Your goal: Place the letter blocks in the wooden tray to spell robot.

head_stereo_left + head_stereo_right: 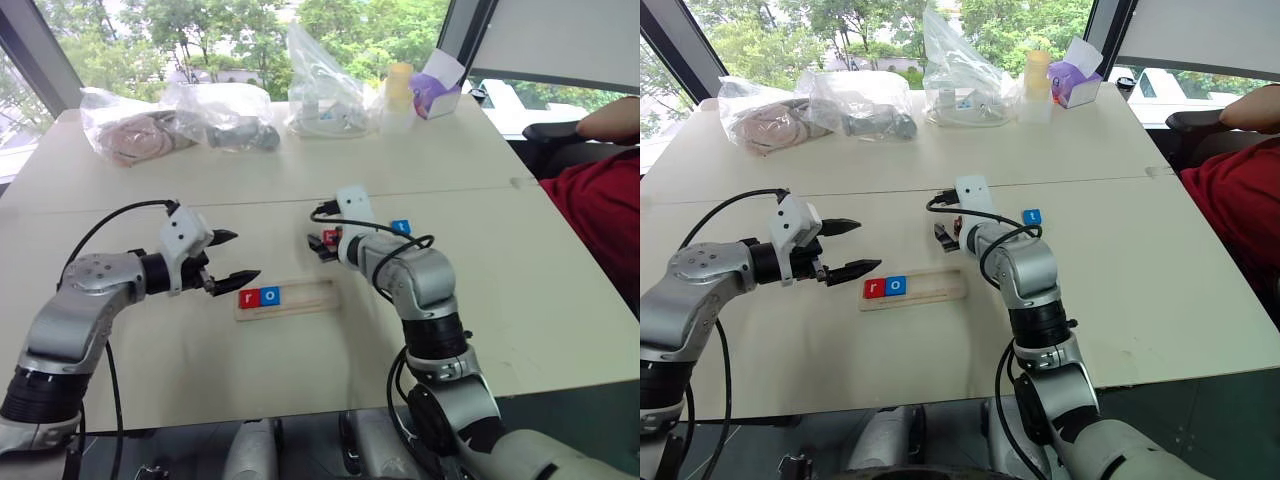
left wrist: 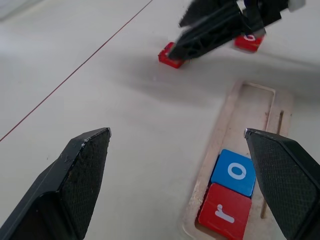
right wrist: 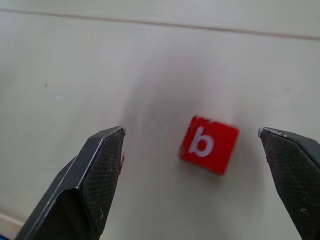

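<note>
the wooden tray (image 1: 300, 299) is lying flat on the table (image 1: 520, 290) between the two arms, and it's already holding a red r block (image 1: 250, 297) and a blue o block (image 1: 270, 295) side by side at its left end, so the word is starting from that end and three slots are standing open to the right.

the right gripper (image 3: 195, 150) is hanging over the red b block (image 3: 208, 144), jaws spread wide and gripping nothing; the block is sitting on bare table between the two fingers, free of both, a little nearer the one on the right of the wrist view. that's the next letter needed, so i'm guessing it's lining up for a pick, and the wide spread is giving it room to drop around the tile.

the left gripper (image 1: 232, 257) is hovering just beside the tray's left end, also wide open and empty, pointing across toward the filled slots. it looks to be waiting there, perhaps to steady the tray.

beyond the right wrist a blue t block (image 1: 400, 227) is resting on the table, near the gripper but apart from it. another red block (image 2: 248, 42) is lying close to the b, by my guess the second o, though i can't make out the letter.

a person's red sleeve (image 1: 600, 215) is showing at the table's right edge.
</note>
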Controlling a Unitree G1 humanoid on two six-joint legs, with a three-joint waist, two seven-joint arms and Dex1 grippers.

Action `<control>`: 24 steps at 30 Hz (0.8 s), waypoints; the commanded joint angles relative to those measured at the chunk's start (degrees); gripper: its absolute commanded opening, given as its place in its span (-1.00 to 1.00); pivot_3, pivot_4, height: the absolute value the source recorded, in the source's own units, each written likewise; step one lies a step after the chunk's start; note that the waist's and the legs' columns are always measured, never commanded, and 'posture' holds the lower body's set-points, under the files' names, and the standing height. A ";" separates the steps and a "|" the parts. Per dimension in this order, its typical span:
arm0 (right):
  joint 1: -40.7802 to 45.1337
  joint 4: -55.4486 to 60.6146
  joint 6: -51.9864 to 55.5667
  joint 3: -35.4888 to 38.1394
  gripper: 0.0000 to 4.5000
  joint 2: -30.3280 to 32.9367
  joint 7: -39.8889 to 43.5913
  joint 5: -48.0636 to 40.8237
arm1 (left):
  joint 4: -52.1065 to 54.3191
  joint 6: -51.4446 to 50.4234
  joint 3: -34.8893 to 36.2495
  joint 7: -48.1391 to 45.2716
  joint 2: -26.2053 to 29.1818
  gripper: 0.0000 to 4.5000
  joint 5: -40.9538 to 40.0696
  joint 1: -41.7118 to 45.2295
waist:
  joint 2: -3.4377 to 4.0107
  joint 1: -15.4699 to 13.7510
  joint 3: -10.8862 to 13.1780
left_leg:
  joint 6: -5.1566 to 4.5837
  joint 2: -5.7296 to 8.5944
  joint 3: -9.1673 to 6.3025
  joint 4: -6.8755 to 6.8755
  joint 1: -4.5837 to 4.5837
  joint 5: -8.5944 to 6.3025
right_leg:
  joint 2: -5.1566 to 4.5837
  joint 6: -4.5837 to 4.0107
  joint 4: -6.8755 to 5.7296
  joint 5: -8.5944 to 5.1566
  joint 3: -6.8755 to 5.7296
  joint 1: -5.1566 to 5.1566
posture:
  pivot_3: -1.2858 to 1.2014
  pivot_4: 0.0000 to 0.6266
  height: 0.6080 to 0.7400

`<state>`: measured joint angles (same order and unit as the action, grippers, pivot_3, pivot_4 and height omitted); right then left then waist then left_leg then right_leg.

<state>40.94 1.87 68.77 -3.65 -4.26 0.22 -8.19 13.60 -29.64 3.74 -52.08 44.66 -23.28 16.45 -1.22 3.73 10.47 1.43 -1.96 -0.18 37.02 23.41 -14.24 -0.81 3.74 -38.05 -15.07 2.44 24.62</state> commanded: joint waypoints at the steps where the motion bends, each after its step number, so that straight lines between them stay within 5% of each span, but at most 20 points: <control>1: 0.34 0.36 1.30 -0.22 0.96 -2.06 -1.75 0.69 | 1.79 0.36 1.36 1.03 -0.61 1.00 -0.62 -0.15 | 0.00 0.08 0.00 | 0.00 0.00 0.00 0.00 0.00 0.00 | 0.00 0.00 0.00 0.00 0.00 0.00 | 0.03 -0.52 1.00; 13: 4.31 -18.89 -11.21 -0.53 0.96 -5.51 -4.97 3.98 | 1.48 1.98 0.62 3.56 -2.81 1.00 1.19 -1.15 | -0.06 0.31 -0.04 | 0.00 -0.01 -0.01 0.03 -0.12 0.00 | 0.07 -0.01 -0.01 0.01 0.00 -0.10 | 0.03 -0.52 1.00; 16: 4.45 -21.37 -13.05 -0.50 0.59 -5.77 -5.37 3.85 | 1.90 2.13 0.79 3.88 -2.84 1.00 1.28 -1.94 | -0.13 0.33 -0.10 | 0.00 -0.02 -0.01 0.05 -0.14 0.00 | 0.06 -0.01 -0.01 0.01 0.00 -0.13 | 0.03 -0.52 1.00; 21: 4.20 -21.99 -13.84 0.11 -0.48 -5.95 -5.70 4.17 | 2.33 2.15 1.21 4.12 -2.72 1.00 1.08 -2.53 | -0.17 0.43 -0.12 | 0.00 -0.09 0.00 0.04 -0.19 0.00 | 0.12 -0.04 -0.02 0.02 0.03 -0.14 | 0.03 -0.52 1.00; 24: 4.05 -19.35 -14.72 0.24 -0.47 -4.84 -6.10 4.76 | 2.71 1.75 1.27 3.73 -2.51 1.00 0.63 -2.42 | -0.17 0.41 -0.12 | 0.00 -0.10 -0.01 0.03 -0.20 0.00 | 0.14 -0.05 -0.03 0.02 0.03 -0.14 | 0.03 -0.52 1.00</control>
<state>45.76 -17.97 53.71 -3.68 -7.71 -5.71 -3.48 14.20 -28.30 3.59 -48.31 41.71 -21.99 13.74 -1.39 4.13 10.35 1.44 -2.06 -0.19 37.05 23.21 -14.24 -0.68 3.69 -38.07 -15.05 2.48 24.48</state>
